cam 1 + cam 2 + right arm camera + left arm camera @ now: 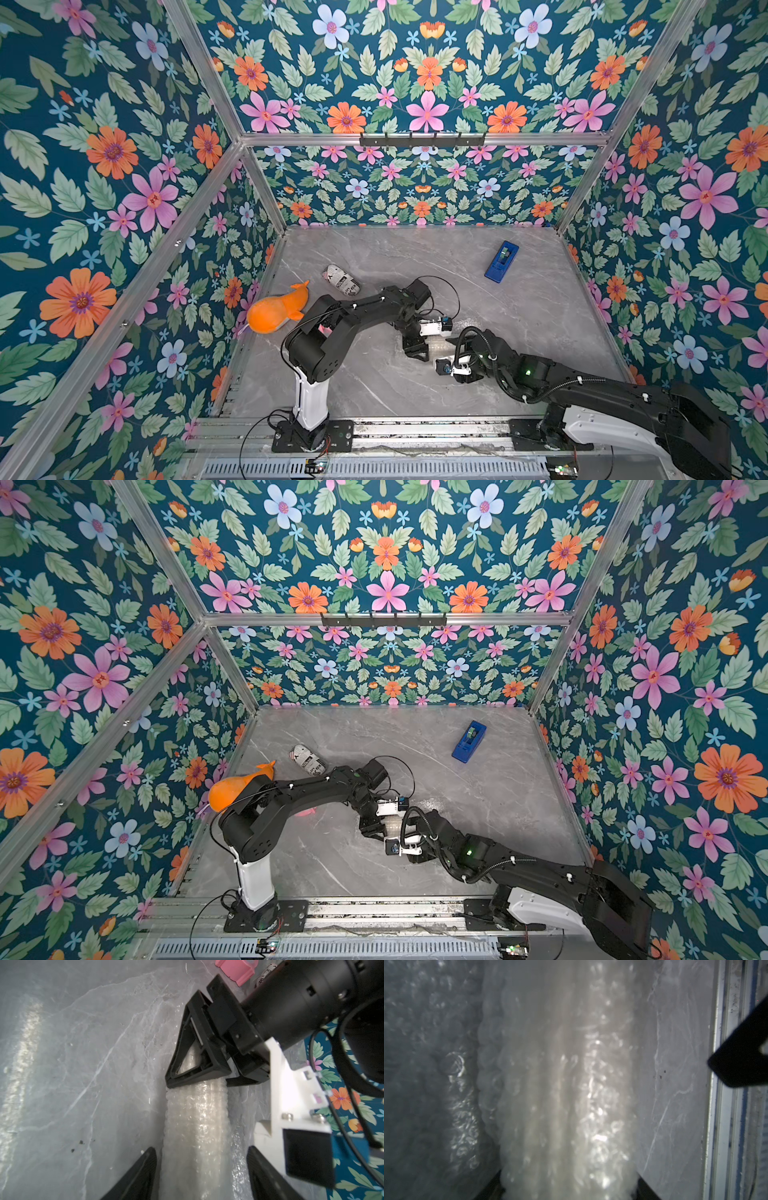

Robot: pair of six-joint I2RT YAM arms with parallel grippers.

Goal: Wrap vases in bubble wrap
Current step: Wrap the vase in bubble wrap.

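Bubble wrap point(560, 1084) lies rolled up, a pale core at frame centre on the counter point(72, 1064). Left gripper point(207, 1081) is clamped on the roll's far end, and right gripper point(201, 1174) straddles it, unclosed. I'd close gently, then roll evenly.

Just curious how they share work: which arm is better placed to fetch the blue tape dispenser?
Right, probably. The left fingers are clamped on the bubble wrap roll; the right fingers straddle it, not gripping, and the blue tape dispenser lies on that arm's side.
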